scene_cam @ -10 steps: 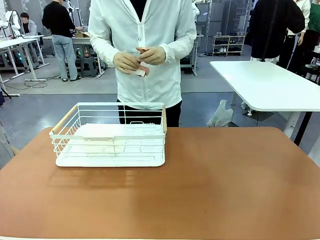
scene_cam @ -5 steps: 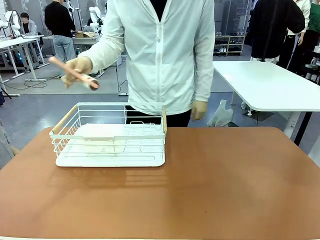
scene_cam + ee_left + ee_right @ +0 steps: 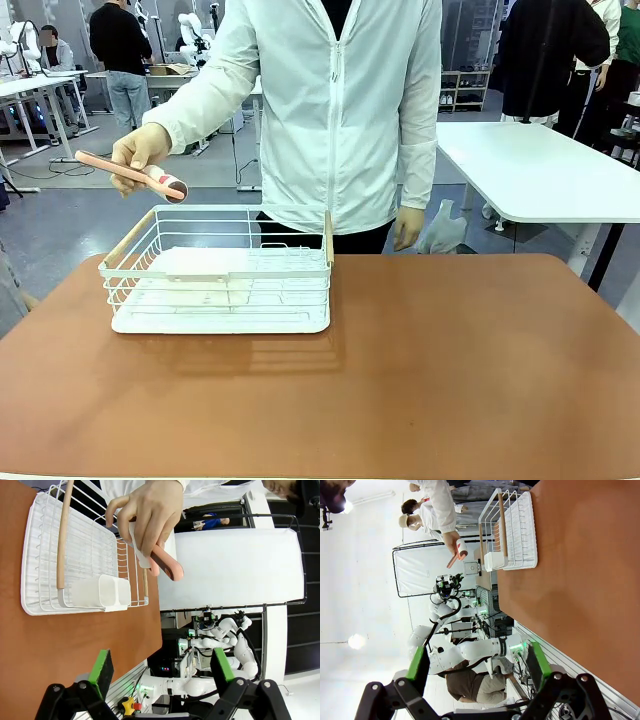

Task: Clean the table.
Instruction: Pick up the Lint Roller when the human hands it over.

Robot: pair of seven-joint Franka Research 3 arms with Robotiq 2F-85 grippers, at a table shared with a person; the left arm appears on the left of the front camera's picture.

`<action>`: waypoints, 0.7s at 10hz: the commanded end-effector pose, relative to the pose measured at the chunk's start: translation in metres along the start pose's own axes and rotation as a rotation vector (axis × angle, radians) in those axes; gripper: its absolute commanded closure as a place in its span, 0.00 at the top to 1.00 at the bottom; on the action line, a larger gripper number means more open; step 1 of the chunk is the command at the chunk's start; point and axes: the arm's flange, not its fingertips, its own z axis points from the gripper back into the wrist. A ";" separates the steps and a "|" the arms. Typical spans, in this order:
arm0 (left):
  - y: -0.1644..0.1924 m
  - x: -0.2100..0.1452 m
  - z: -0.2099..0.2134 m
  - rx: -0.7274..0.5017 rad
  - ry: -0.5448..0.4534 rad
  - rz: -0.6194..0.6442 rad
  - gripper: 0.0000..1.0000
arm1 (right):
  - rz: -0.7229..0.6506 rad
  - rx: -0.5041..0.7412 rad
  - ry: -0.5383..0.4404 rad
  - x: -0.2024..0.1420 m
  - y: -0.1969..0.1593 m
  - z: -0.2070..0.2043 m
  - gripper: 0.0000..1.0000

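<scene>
Since half a sec ago the person's hand [image 3: 140,148] w/ the pink-handled tool with a white roll-shaped head [image 3: 112,166] has been lowered a little. It is now held just above the far-left corner of the basket, and the torso has been shifted slightly toward the robot's right.

Nearest, the left gripper [image 3: 161,660] is seen w/ its green-padded fingers spread wide, nothing between them. The right gripper [image 3: 477,660] is likewise spread and empty. Both are held in the air on the robot's side, well apart from the basket.

The large reddish-brown table with a matte top and pale edge [image 3: 430,380] is spread across the foreground. Its only load is a white wire basket with pale wooden side handles [image 3: 215,272], set on a white tray toward the robot's left, at the far half of the top. A white plastic cup-like insert [image 3: 107,592] is hung inside the basket at one end.

Beyond it, the tool is gripped near its handle – head end pointed down toward the basket, not touching the wire. The person's other hand [image 3: 407,228] is hung at the side, behind the far edge. Farther back-right a white rectangular table with thin legs [image 3: 540,170] is seen.
</scene>
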 end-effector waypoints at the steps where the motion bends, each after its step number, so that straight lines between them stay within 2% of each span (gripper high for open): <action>1: 0.000 -0.002 0.002 -0.010 0.000 -0.001 1.00 | -0.007 -0.007 -0.002 0.000 0.001 0.000 1.00; 6: 0.000 0.000 0.000 0.000 0.000 0.000 1.00 | -0.007 -0.007 -0.002 0.000 0.001 0.000 1.00; 7: -0.014 -0.002 -0.006 0.026 -0.006 0.035 1.00 | -0.007 -0.007 -0.002 0.000 0.001 0.000 1.00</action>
